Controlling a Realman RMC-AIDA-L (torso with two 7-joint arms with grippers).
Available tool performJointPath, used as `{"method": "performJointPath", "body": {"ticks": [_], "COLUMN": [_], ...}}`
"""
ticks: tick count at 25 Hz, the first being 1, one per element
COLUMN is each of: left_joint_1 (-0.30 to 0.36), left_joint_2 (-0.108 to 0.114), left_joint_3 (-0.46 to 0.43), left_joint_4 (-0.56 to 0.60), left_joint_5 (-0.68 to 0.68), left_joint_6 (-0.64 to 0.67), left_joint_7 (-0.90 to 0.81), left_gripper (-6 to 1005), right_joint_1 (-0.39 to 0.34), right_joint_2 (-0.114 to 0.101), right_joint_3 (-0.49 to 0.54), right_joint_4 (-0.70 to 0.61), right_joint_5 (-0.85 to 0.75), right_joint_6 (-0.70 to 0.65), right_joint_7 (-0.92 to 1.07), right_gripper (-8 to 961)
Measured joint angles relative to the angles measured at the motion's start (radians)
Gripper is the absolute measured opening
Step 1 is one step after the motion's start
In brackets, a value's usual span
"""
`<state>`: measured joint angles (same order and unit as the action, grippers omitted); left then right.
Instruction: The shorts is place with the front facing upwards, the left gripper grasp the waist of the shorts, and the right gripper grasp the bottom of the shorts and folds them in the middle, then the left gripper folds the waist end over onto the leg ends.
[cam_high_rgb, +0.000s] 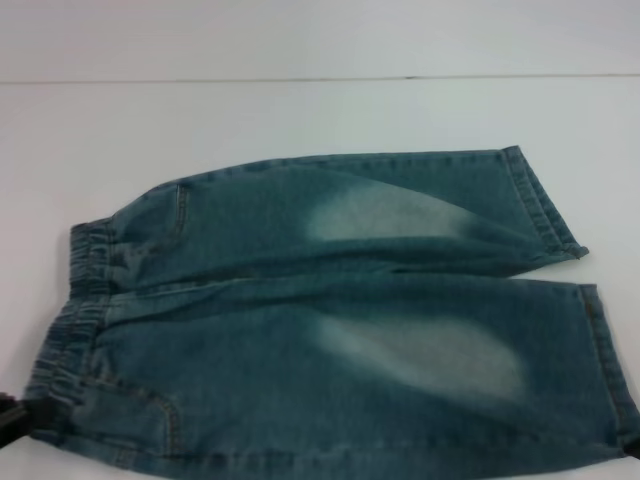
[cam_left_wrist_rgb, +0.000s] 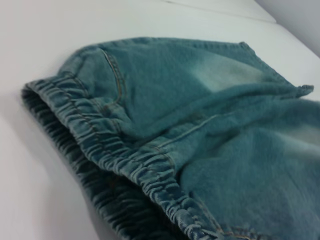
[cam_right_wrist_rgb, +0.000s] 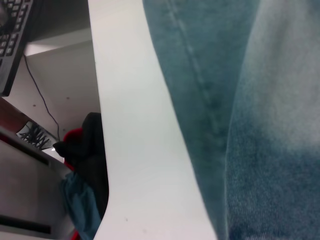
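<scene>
Shorts (cam_high_rgb: 330, 320) were laid flat on white table (cam_high_rgb: 300, 110), waist (cam_high_rgb: 75, 310) toward left, leg ends (cam_high_rgb: 570, 270) toward right. In head view, left gripper (cam_high_rgb: 15, 420) was glimpsed at near waist corner, touching fabric; finger opening could not be told. Left wrist view alone gave ruffled waistband close up. Right wrist view alone showed table edge, keyboard (cam_right_wrist_rgb: 12, 35) beyond. Right gripper was just seen at head view's right edge, by near leg end.

Lighting: bright, diffuse, overhead; white table (cam_high_rgb: 300, 110) near washed out, no hard glare. Shadows: soft, thin, under the waist (cam_left_wrist_rgb: 100, 165) by the left gripper (cam_high_rgb: 12, 418). Focus: head view soft throughout; left wrist view blurs twd far leg ends (cam_left_wrist_rgb: 300, 92); right wrist view, denim close-up, seam soft.
</scene>
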<state>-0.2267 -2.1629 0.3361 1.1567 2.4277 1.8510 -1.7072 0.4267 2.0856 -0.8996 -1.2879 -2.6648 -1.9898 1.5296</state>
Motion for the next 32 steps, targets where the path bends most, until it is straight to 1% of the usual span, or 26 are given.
{"method": "performJointPath", "body": {"ticks": [2, 4, 11, 14, 17, 20, 22, 24, 26, 27, 28, 29, 30, 32], "left_joint_1": [0.006, 0.006, -0.008, -0.029, -0.042, -0.046, -0.046, -0.049, -0.051, -0.062, -0.066, -0.067, -0.073, -0.085], "left_joint_2": [0.003, 0.004, 0.006, 0.008, 0.007, 0.003, 0.002, 0.002, 0.001, 0.0, 0.0, 0.0, 0.0, 0.001], "left_joint_3": [-0.053, -0.08, -0.091, -0.093, -0.095, -0.097, -0.097, -0.095, -0.092, -0.088, -0.088, -0.087, -0.087, -0.085], "left_joint_4": [0.018, 0.029, 0.033, 0.026, 0.025, 0.024, 0.018, 0.01, 0.005, -0.023, -0.04, -0.045, -0.068, -0.107], "left_joint_5": [-0.001, -0.006, -0.038, -0.064, -0.083, -0.133, -0.193, -0.233, -0.253, -0.306, -0.329, -0.334, -0.361, -0.393], "left_joint_6": [0.031, 0.041, 0.051, 0.051, 0.044, 0.02, -0.007, -0.027, -0.037, -0.099, -0.132, -0.139, -0.177, -0.225], "left_joint_7": [0.007, 0.011, 0.011, 0.005, 0.001, 0.0, 0.003, 0.008, 0.012, 0.034, 0.045, 0.048, 0.064, 0.099], "left_gripper": [53, 54, 54, 54, 54, 55, 55, 55, 55, 55, 55, 55, 55, 55], "right_joint_1": [-0.014, -0.02, -0.032, -0.03, -0.027, -0.032, -0.037, -0.04, -0.04, -0.036, -0.036, -0.03, -0.025, -0.003], "right_joint_2": [-0.001, -0.002, -0.006, -0.008, -0.005, -0.001, 0.001, 0.004, 0.01, 0.012, 0.012, 0.01, 0.009, 0.01], "right_joint_3": [0.011, 0.035, 0.117, 0.204, 0.32, 0.399, 0.425, 0.426, 0.418, 0.39, 0.39, 0.362, 0.341, 0.28], "right_joint_4": [-0.01, -0.014, -0.024, -0.038, -0.05, -0.052, -0.045, -0.032, -0.003, 0.042, 0.042, 0.077, 0.1, 0.161], "right_joint_5": [0.013, 0.026, 0.093, 0.163, 0.242, 0.342, 0.403, 0.441, 0.487, 0.534, 0.534, 0.558, 0.574, 0.6], "right_joint_6": [0.0, 0.0, 0.001, 0.009, 0.014, 0.039, 0.08, 0.132, 0.228, 0.321, 0.321, 0.381, 0.423, 0.562], "right_joint_7": [-0.021, -0.042, -0.114, -0.149, -0.207, -0.249, -0.266, -0.271, -0.272, -0.274, -0.274, -0.275, -0.276, -0.281], "right_gripper": [36, 36, 36, 36, 36, 36, 36, 35, 35, 35, 35, 35, 35, 35]}}
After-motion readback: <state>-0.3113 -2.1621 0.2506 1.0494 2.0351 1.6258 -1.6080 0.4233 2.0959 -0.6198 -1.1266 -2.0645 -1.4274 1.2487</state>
